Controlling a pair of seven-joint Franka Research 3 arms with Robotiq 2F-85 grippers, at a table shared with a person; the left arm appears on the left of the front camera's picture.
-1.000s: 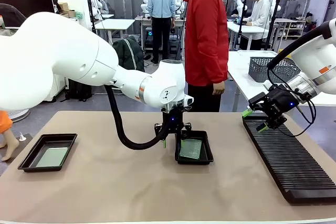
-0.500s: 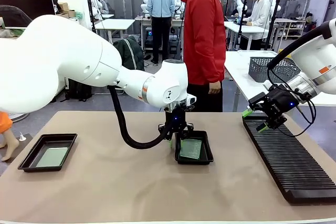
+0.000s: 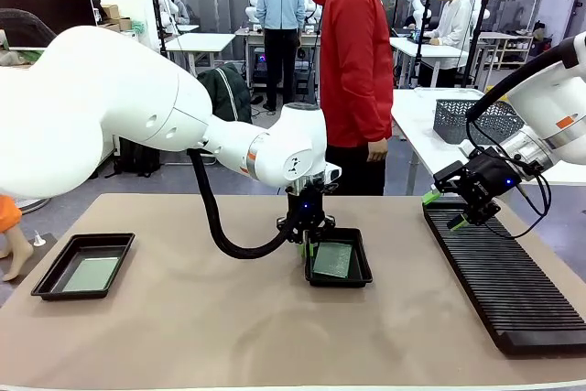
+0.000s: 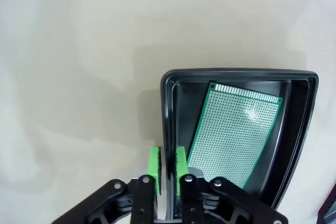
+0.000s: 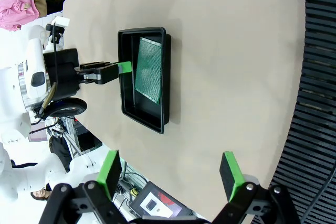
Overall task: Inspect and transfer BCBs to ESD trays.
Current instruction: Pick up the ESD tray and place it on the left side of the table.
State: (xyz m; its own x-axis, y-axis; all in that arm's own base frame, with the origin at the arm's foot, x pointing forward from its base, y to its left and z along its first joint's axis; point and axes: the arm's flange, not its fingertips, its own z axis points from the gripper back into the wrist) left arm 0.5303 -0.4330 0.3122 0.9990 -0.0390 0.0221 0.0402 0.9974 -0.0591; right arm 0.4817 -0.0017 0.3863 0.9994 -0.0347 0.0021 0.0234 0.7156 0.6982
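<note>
A black ESD tray [image 3: 362,277] lies mid-table with a green BCB [image 3: 334,260] flat inside it. My left gripper [image 3: 307,244] is shut on that tray's left rim. In the left wrist view the green pads [image 4: 154,162] pinch the tray [image 4: 236,73] wall, and the perforated BCB [image 4: 233,129] lies beside them. A second ESD tray [image 3: 55,272] at the table's left holds a pale BCB [image 3: 90,274]. My right gripper [image 3: 449,209] hangs open over the rack. In the right wrist view, the right gripper [image 5: 170,167] stands apart from the tray [image 5: 167,77], BCB [image 5: 148,69] and left gripper [image 5: 123,67].
A long black ribbed rack [image 3: 499,281] runs along the table's right side, also seen in the right wrist view as the rack [image 5: 320,77]. A person in a red jacket [image 3: 357,61] stands at the far edge. A grey wire basket [image 3: 476,121] sits on the neighbouring table.
The left gripper's fingers have closed from partly open onto the middle tray's left rim. The right arm has stayed still.
</note>
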